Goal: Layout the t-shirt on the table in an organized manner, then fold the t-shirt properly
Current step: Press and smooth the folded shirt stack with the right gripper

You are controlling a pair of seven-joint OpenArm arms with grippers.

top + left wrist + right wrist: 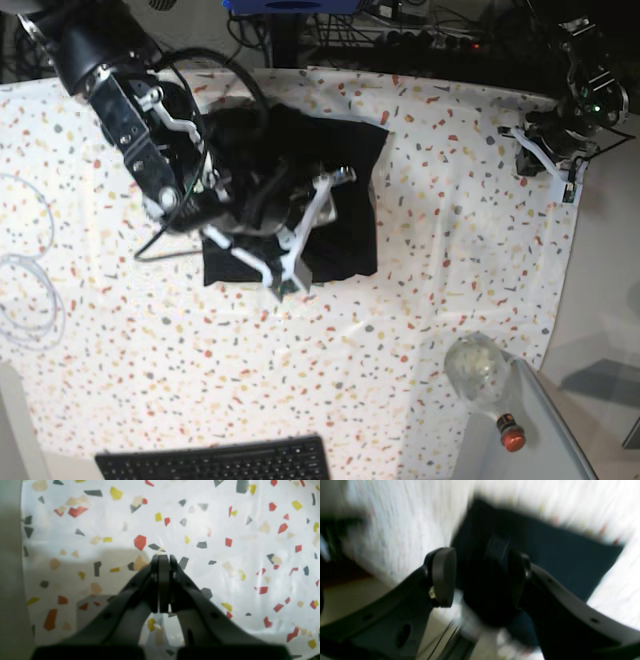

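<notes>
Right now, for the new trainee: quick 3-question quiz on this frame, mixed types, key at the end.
1. True or false: the left claw is shut on the t-shirt.
2. The t-shirt lies: A) flat and spread out, B) in a bunched heap on the table, C) hanging off the table's edge.
3. Fill in: at the near edge of the base view lies a black ____.

Key:
1. False. It is shut over bare table, holding nothing, far from the shirt.
2. B. The right claw is open, over the cloth.
3. keyboard

Keyboard, clear bottle, white cable
</notes>
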